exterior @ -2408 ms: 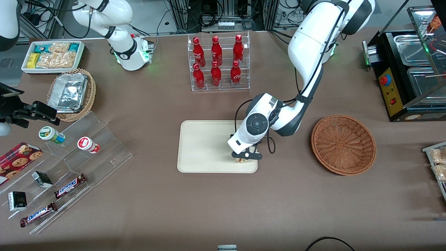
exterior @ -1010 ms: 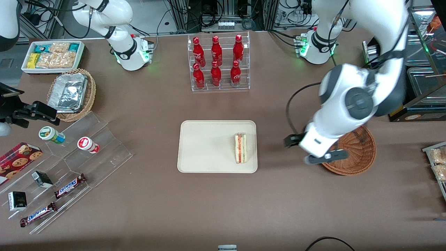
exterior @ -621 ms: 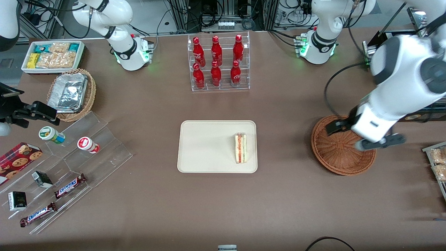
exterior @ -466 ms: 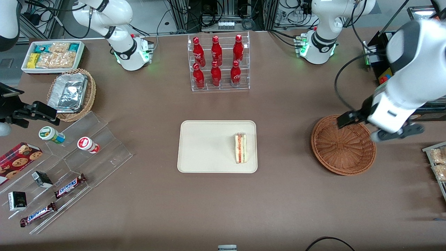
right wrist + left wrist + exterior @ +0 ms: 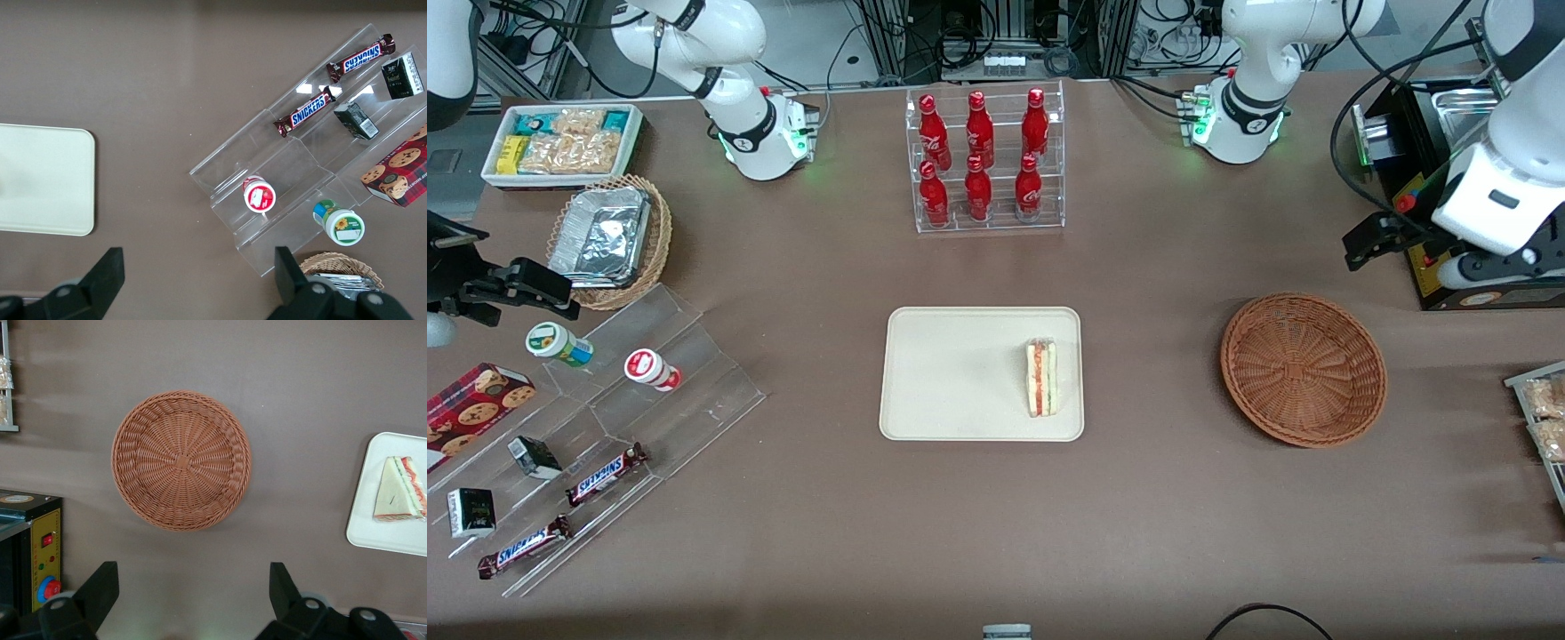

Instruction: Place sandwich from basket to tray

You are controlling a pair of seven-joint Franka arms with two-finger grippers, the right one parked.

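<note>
Your small triangular wrapped sandwich (image 5: pixel 1041 378) with red, yellow and green filling now lies on the flat cream-beige tray (image 5: pixel 943 373), at its end nearer the round reddish-brown wicker basket (image 5: pixel 1303 369), which sits empty. The gripper (image 5: pixel 1427 253) has let go and risen clear above the table's working-arm end, fingers spread, holding nothing. The placement looks finished.

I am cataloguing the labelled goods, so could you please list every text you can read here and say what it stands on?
"SNICKERS": on the candy bar on the clear stepped stand.
"SNICKERS": on the second candy bar on that stand.
Too small to read: red bottles, two round tubs, cookie box, dark packets.
The gripper hangs open above the table, empty and unmarked.
</note>
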